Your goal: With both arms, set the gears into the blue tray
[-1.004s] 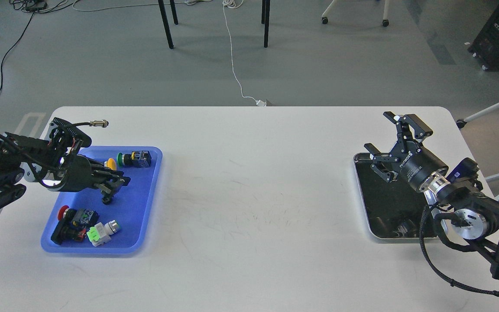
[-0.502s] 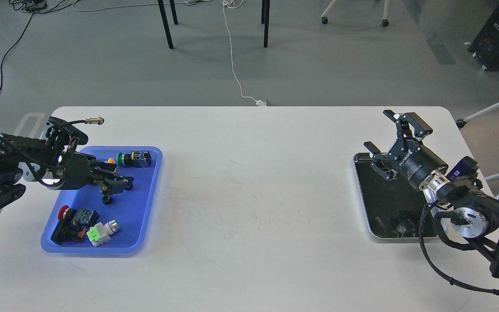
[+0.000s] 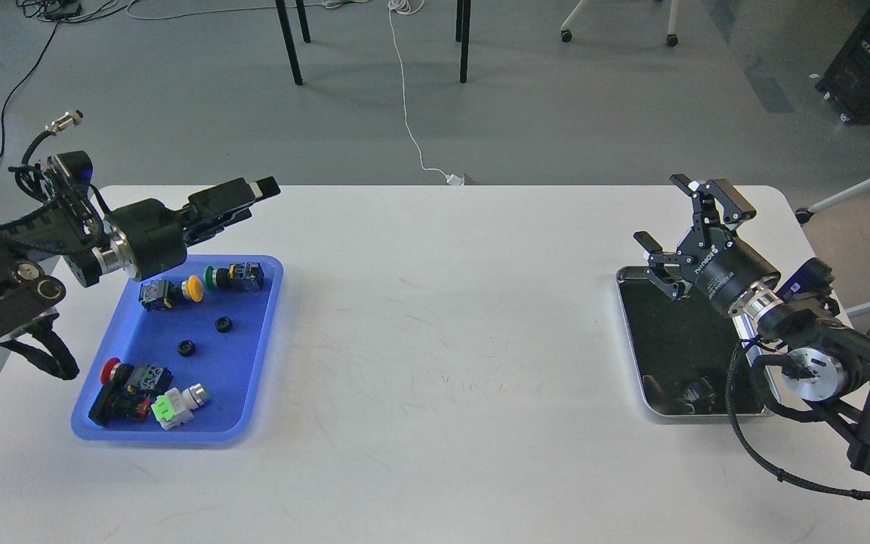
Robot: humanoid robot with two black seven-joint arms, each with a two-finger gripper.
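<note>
Two tiny black toothed gears are lying loose on the floor of the shallow bright-blue plastic tray (image 3: 257, 332) at the left end of the white table (image 3: 435, 363): one gear (image 3: 223, 324) near the tray's middle, the other gear (image 3: 186, 347) just beside it toward the far right corner.

The left gripper (image 3: 250, 193) hangs above the tray's far rim. It's seen side-on, so honestly I cannot tell if the fingers are apart or together, and nothing shows between them. The right gripper (image 3: 680, 227) has its fingers spread wide and empty, hovering over the far end of the silver metal tray with the black floor (image 3: 650, 347) at the table's right edge.

What could go wrong, I reckon:
- The silver tray's floor is black and so are the gears. There's a dark lump near its near edge (image 3: 695, 393), partly behind the right arm's cable, and I can't say what it is. Easy to miss a grasp there, or pinch the rim.
- The blue tray is crowded: a yellow-capped push-button switch (image 3: 171, 291), a green-capped one (image 3: 232, 276), a red-capped one (image 3: 129, 381) and a white-and-green switch (image 3: 177, 403). A dropped gear could roll under one, or a low descent could knock them.

Between the trays the tabletop is bare, so crossing looks easy.
</note>
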